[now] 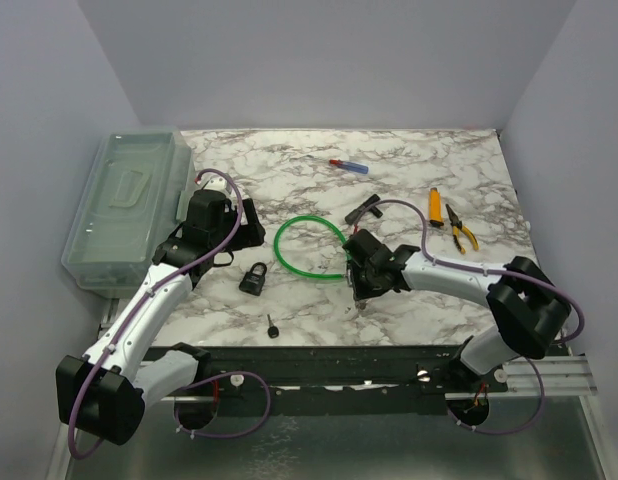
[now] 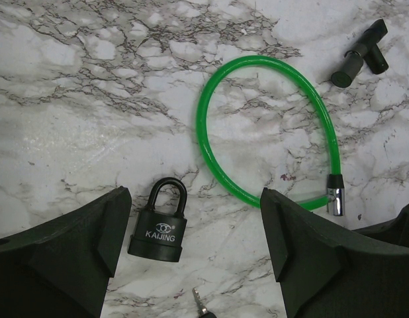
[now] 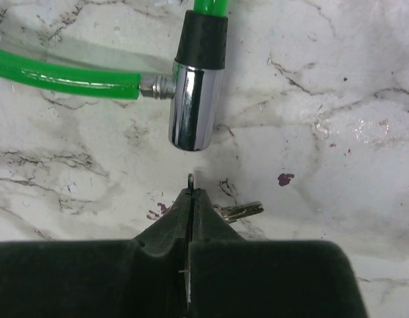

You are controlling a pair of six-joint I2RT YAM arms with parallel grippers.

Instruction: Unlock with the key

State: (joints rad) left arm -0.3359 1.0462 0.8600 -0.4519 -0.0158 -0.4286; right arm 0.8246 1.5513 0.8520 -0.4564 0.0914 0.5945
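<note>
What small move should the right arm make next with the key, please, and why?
Probably ease the right gripper straight forward. It is shut on the key, whose tip points at the near end of the chrome lock cylinder on the green cable, with a gap between them. The keyhole itself is not visible, so advance slowly.

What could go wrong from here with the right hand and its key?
The right hand pinches the key with only its tip showing, so it may twist or slip when pushed into the chrome lock barrel. That barrel lies loose on the table, so it might slide away instead of taking the key.
</note>
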